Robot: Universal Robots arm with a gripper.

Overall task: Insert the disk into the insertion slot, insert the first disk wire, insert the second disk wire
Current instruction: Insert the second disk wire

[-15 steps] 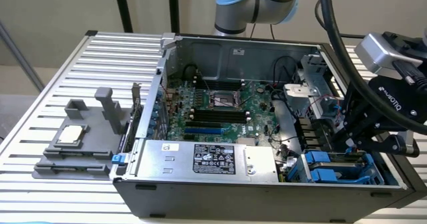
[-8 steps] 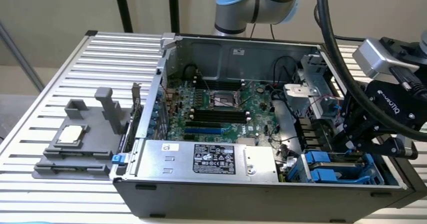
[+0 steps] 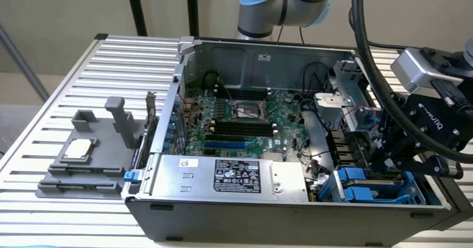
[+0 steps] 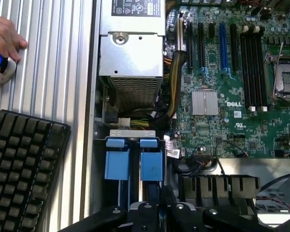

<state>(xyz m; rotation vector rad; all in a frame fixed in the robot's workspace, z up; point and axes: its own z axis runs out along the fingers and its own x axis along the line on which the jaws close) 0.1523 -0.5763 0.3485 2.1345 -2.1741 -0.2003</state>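
Observation:
The insertion slot is the grey drive cage with blue rails in the near corner of the open computer case, on the exterior view's right. In the wrist view two blue carrier tabs lie side by side inside the cage. The silver body of the disk is hidden under them. My black gripper hangs directly over this cage. Its fingers stand close together just above the blue tabs, and a narrow dark piece, which looks like a wire plug, is pinched between them.
A silver power-supply box lies beside the cage, and bundled cables run between it and the green board. On the ribbed table stand a grey fixture, a black keyboard and a person's hand.

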